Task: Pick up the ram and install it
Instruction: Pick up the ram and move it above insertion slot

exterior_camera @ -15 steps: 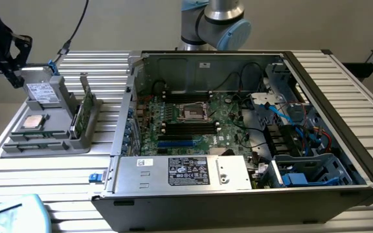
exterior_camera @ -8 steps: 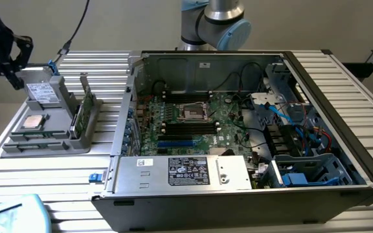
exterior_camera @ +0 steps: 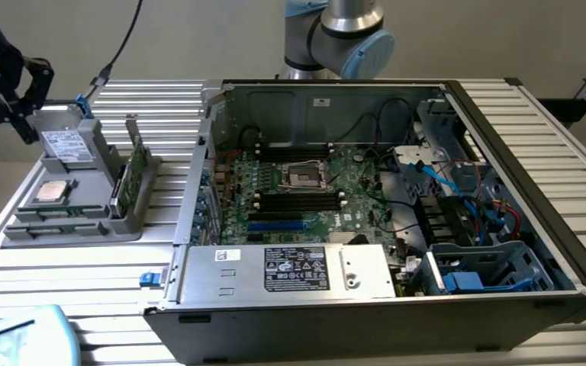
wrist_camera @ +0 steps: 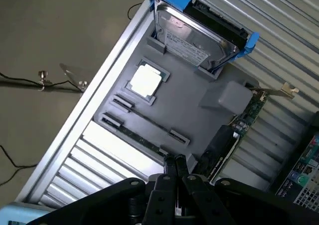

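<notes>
1. Exterior view: a black, open-sided metal computer case lies on a slatted aluminium table. Its green motherboard is exposed. A silver boxy power supply with a dark label sits along the case's near edge.
2. A grey moulded plastic parts tray rests on the table, to the exterior view's left of the case.
3. At the tray's far end, a boxy silver drive with a white label leans in its cradle. A square silver processor chip lies in a recess in front of it. A green expansion card with a metal bracket stands on edge on the side nearest the case.
4. The black gripper hangs over the tray's near side, well apart from the case. A grey and blue arm joint rises behind the case.
5. Wrist view: the gripper's two black fingers meet tip to tip, with nothing between them.
6. The ram, a long, thin dark green memory stick, lies in the groove along the tray's outer edge, beside the processor chip's recess.
7. The fingertips appear near one end of the ram. They are not touching it.
8. The ram sits in the tray, not in the case.
</notes>
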`<action>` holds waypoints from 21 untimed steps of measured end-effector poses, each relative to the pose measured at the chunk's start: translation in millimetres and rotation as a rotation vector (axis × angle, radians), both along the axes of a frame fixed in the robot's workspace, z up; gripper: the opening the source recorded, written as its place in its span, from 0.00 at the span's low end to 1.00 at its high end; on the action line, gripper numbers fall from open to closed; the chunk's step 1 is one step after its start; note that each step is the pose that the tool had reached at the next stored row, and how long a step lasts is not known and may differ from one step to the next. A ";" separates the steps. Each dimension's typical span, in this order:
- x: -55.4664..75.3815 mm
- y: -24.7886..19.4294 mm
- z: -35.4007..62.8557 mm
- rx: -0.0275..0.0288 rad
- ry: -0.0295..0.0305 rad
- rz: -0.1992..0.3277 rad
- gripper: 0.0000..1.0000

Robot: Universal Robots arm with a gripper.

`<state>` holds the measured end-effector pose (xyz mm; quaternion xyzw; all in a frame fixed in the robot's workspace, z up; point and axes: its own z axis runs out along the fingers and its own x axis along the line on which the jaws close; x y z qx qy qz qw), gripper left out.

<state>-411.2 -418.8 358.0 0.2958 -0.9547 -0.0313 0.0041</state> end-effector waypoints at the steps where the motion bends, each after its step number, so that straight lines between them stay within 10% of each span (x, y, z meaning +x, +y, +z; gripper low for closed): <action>1: 0.0 0.0 -0.7 0.0001 -0.0001 0.018 0.10; 21: 0.0 0.0 -18.6 0.0035 -0.0003 0.382 0.10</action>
